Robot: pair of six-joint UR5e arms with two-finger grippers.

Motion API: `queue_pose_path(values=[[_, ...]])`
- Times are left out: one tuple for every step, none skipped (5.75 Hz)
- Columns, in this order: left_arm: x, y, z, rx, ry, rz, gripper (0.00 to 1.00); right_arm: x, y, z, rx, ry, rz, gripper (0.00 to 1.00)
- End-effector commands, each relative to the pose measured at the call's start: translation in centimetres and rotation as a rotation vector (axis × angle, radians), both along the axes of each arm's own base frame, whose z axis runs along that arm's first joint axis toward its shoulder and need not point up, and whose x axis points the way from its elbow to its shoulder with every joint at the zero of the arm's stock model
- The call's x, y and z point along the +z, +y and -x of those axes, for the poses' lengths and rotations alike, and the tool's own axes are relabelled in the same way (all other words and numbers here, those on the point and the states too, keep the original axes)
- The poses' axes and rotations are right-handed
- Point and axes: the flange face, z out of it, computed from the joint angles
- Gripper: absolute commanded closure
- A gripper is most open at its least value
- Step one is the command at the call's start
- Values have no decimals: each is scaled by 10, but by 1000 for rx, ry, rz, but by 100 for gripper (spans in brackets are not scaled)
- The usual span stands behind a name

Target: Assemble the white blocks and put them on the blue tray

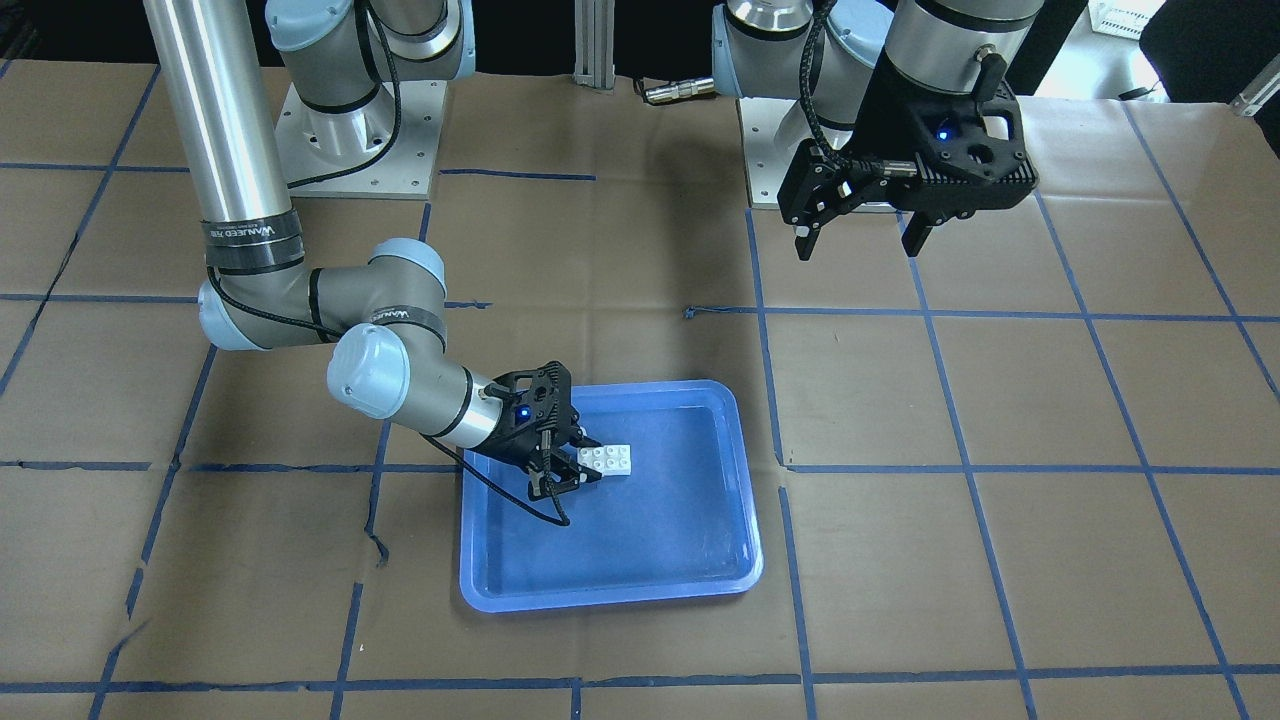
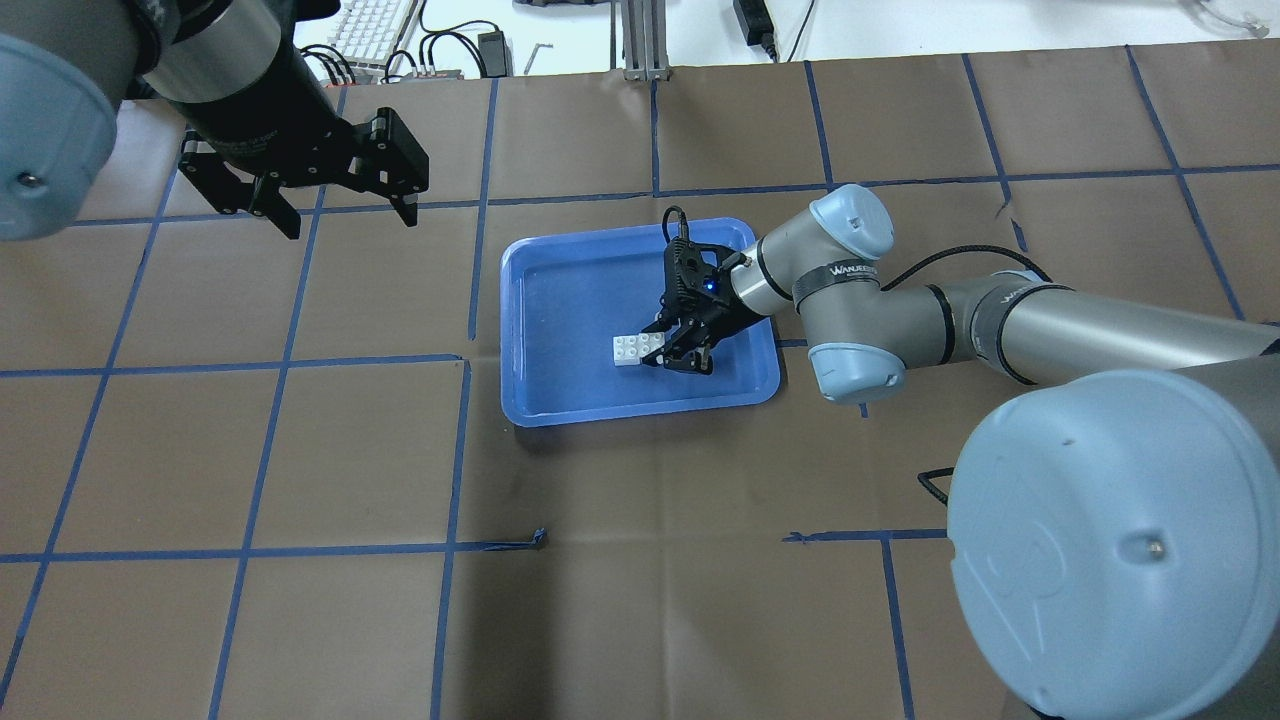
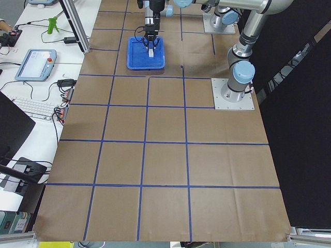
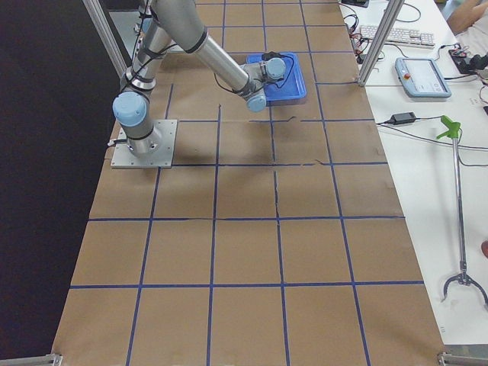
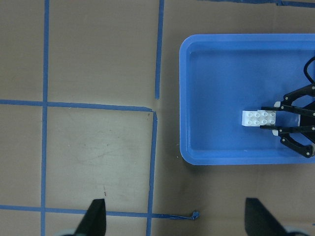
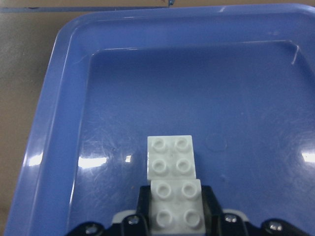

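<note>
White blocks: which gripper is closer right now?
Right. The right gripper is at the white blocks inside the blue tray, fingers against the near brick's sides. The left gripper hangs open above the table, well clear of the tray.

Glossy, smooth plastic with bright highlights: the blue tray (image 6: 47, 128). Smooth, duller plastic: the white blocks (image 6: 171, 158). Matt, creased brown paper, taped: the desk (image 2: 350, 460).
</note>
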Motion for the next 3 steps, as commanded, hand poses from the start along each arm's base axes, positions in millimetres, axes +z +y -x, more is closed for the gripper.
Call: queue_pose_path(values=[[2,-1,-1,2,-5,14,0,-1,1,0,-1,2,-5,76],[2,-1,-1,2,-5,15,0,-1,1,0,-10,2,-13,76],[2,-1,-1,2,-5,15,0,-1,1,0,-12,2,-15,74]])
